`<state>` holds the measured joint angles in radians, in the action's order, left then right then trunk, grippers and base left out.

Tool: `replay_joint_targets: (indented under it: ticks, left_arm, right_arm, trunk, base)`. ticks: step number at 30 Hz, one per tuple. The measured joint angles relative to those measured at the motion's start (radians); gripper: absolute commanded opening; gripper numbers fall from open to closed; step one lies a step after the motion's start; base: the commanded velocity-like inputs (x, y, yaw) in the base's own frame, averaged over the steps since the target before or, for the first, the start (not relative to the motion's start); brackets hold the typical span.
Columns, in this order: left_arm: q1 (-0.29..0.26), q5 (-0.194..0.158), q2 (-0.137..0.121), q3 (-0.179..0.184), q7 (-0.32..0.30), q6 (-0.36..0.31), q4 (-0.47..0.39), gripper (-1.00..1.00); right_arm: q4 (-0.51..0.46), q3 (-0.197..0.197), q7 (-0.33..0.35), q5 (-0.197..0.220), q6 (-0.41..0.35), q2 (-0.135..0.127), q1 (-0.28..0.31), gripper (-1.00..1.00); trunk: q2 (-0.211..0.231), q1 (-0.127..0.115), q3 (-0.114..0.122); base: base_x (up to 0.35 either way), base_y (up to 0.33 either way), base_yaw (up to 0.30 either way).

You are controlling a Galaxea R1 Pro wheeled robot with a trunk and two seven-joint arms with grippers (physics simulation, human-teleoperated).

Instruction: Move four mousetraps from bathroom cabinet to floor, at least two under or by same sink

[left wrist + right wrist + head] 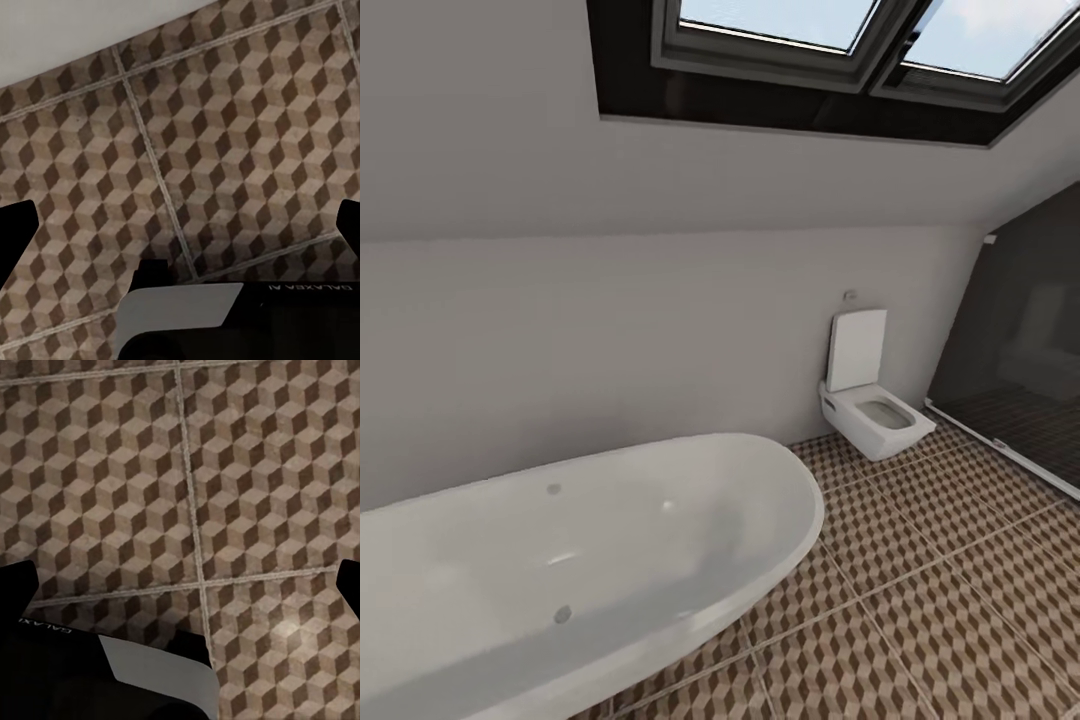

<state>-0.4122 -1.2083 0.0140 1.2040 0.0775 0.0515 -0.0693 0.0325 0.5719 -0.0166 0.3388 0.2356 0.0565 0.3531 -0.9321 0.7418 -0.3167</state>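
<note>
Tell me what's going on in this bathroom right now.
Nothing is being handled at the moment. The robot's head camera faces a white oval bathtub and a square white toilet with its lid up, standing on the bathroom floor of cube-pattern tiles under a sloped ceiling with skylights. Both wrist cameras look down at bare tiles; the left gripper and right gripper are open and hold nothing.

Bathtub (580, 560) left on bathroom floor (920, 600); toilet (870, 400) behind, right.
</note>
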Motion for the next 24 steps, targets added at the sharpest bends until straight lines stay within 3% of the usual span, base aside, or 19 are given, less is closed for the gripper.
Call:
replay_joint_targets:
  ticks: [15, 24]
  left_arm:
    - [0.000, 0.000, 0.000, 0.001, 0.000, 0.000, 0.000, 1.00]
    - [0.000, 0.000, 0.000, 0.000, 0.000, 0.000, 0.000, 1.00]
  right_arm:
    - [0.000, 0.002, 0.000, -0.002, 0.001, 0.001, 0.000, 1.00]
    - [-0.001, 0.001, 0.000, -0.001, 0.002, 0.001, 0.000, 1.00]
  trunk:
    - [0.000, 0.000, -0.009]
    - [0.000, 0.000, -0.022]
  base:
    - [0.000, 0.000, -0.001]
    - [0.000, 0.000, -0.114]
